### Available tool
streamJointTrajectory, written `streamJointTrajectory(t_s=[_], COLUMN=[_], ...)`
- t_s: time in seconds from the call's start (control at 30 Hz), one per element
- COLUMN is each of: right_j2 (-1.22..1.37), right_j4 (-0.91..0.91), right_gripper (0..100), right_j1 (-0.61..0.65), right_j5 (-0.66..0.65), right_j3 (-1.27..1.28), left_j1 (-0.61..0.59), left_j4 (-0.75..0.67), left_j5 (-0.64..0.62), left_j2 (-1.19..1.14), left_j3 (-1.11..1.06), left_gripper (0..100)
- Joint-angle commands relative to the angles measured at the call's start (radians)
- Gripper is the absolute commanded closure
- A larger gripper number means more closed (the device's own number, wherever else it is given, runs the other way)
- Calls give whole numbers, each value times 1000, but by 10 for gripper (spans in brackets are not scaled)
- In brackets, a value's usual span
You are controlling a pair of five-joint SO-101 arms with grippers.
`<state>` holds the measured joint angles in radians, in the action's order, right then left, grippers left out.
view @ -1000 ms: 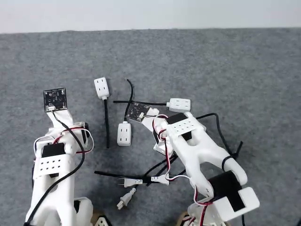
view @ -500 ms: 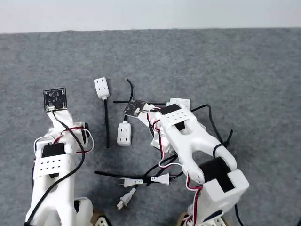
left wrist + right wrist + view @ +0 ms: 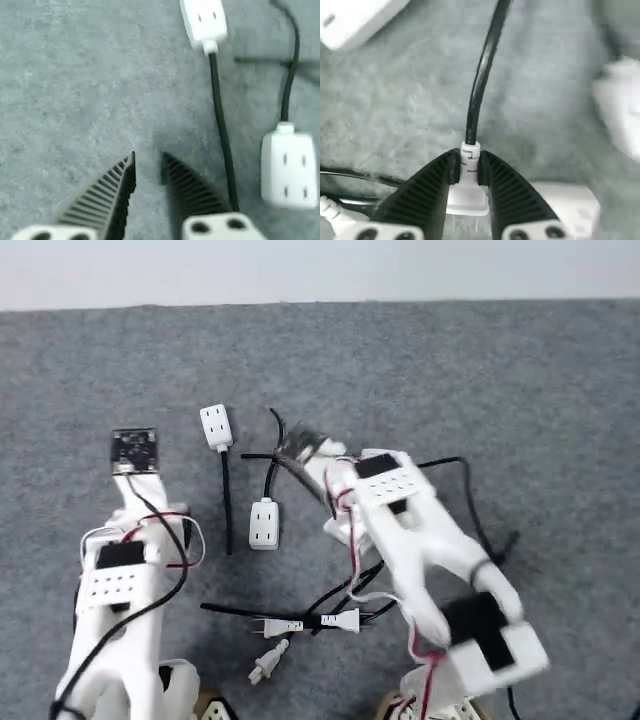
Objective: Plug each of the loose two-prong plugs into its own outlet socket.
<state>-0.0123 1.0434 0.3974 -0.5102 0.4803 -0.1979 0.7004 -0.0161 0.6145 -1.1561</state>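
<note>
The grey carpeted table (image 3: 560, 420) carries everything. The right arm (image 3: 420, 530) stands at 5 o'clock and leans in over the centre. The left arm (image 3: 120, 580) stands at 8 o'clock.

The far socket (image 3: 216, 426) lies at 10 o'clock, and its black cord (image 3: 226, 500) runs straight toward 6 o'clock. The near socket (image 3: 264, 523) lies just beside that cord, at 9 o'clock close to the centre.

At 6 o'clock, among tangled black leads, lie a loose plug (image 3: 340, 620) and a second loose plug (image 3: 265, 670).

The right gripper (image 3: 468, 156) has its fingers pinching a white held plug (image 3: 467, 197) by its sides. The held plug's cord (image 3: 482, 75) leads away past the fingertips. A white block (image 3: 565, 202) sits close under the held plug. It may be another socket, but it is too blurred to say.

The left gripper (image 3: 147, 157) hangs over bare carpet near the black cord (image 3: 222, 130), its fingers slightly spread with nothing between them.
</note>
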Motion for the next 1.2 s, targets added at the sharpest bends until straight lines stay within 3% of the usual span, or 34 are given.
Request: streamJointTrajectory(t_s=[0.0,0.13,0.2,0.4,0.53,0.8,1.17], right_j2=[-232,-409,-475,-588,-595,-567,-460], right_j4=[4,4,2,-7,-48,-54,-79], right_gripper=[990,990,990,990,990,990,990], right_j1=[-7,-2,22,171,277,384,386], right_j5=[124,230,265,373,384,456,463], right_j3=[23,32,29,28,31,35,31], left_j1=[23,26,26,38,110,184,195], left_j4=[-18,103,164,293,365,328,287], left_j5=[43,63,138,261,446,537,618], left_j2=[-173,-334,-405,-548,-559,-427,-232], left_j3=[120,248,311,437,438,302,145], left_gripper=[987,988,988,988,988,988,988])
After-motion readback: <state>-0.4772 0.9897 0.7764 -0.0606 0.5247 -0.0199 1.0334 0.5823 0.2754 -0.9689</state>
